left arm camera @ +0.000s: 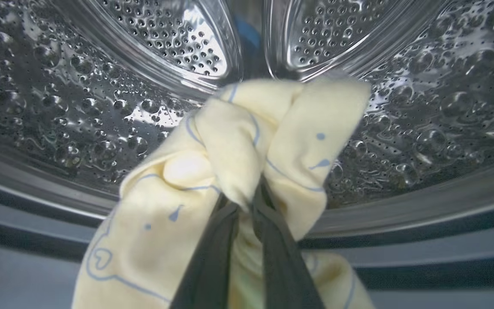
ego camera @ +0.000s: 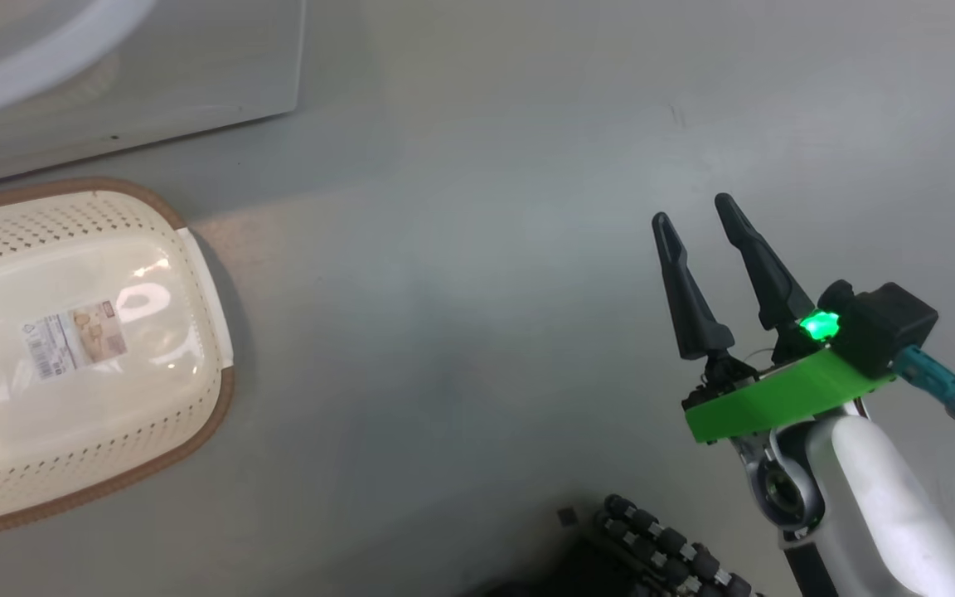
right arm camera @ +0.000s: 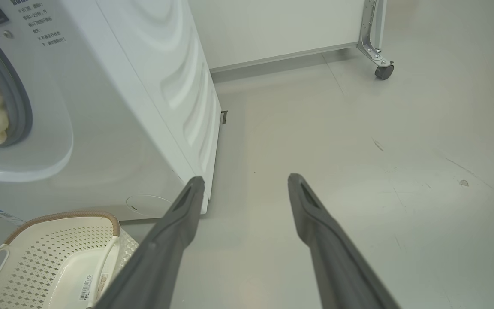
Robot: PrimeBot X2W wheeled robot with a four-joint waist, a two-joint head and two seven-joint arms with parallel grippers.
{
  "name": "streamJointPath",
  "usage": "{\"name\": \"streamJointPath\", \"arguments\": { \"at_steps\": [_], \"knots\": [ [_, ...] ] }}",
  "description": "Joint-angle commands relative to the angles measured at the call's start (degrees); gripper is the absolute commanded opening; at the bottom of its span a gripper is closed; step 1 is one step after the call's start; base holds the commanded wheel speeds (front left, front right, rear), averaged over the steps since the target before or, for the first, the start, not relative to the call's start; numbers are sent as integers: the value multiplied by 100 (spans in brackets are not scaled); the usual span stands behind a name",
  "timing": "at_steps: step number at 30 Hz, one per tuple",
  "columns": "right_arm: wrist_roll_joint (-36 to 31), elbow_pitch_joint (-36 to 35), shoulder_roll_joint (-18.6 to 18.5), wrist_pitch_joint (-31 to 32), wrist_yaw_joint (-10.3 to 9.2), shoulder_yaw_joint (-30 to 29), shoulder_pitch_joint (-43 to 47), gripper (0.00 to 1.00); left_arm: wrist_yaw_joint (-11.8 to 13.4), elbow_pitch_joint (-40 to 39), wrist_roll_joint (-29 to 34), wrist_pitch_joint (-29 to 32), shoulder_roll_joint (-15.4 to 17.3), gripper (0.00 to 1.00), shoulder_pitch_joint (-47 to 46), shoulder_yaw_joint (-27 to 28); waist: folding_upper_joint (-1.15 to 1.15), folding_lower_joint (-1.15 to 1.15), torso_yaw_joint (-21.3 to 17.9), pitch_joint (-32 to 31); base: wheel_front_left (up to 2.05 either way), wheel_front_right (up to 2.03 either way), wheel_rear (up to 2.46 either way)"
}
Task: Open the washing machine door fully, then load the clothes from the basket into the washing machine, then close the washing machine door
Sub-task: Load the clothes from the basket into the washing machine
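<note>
My left pincer (left arm camera: 247, 201) is clamped on yellow clothes (left arm camera: 272, 128) inside the washing machine (left arm camera: 58, 107), my right pincer (ego camera: 693, 209) hangs apart over the floor (ego camera: 444, 332), and the basket (ego camera: 46, 224) looks empty, so I think only dropping these and shutting the door are left.

Grey floor (ego camera: 461, 373) bearing basket (ego camera: 71, 348), lying well left of right gripper (ego camera: 691, 209); washing machine (right arm camera: 114, 107) standing beyond basket, perhaps touching; caster (right arm camera: 383, 71) resting far ahead.

Basket (ego camera: 71, 220) by washer (ego camera: 196, 75), prob.; R end effector (ego camera: 693, 211) spread.
</note>
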Motion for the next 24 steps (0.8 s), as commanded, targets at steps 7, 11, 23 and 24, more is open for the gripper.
{"name": "streamJointPath", "arguments": {
  "at_steps": [7,11,23,24],
  "knots": [
    [123,-171,-49,-68,21,157,-69,100,-27,-48,135,-1136,347,0,-613,253,0,-1,-159,184,0,0,0],
    [155,-174,-49,-68,21,179,-87,100,-79,140,275,-1876,362,0,-865,232,0,-1,-196,226,0,0,0],
    [205,-155,-49,-69,21,207,-94,100,-139,989,397,-2396,331,31,-1204,94,0,-1,-235,317,0,0,0],
    [209,-155,-49,-69,21,211,-101,100,-145,1057,379,-2359,316,65,-1228,89,0,-1,-235,325,0,0,0]
  ]
}}
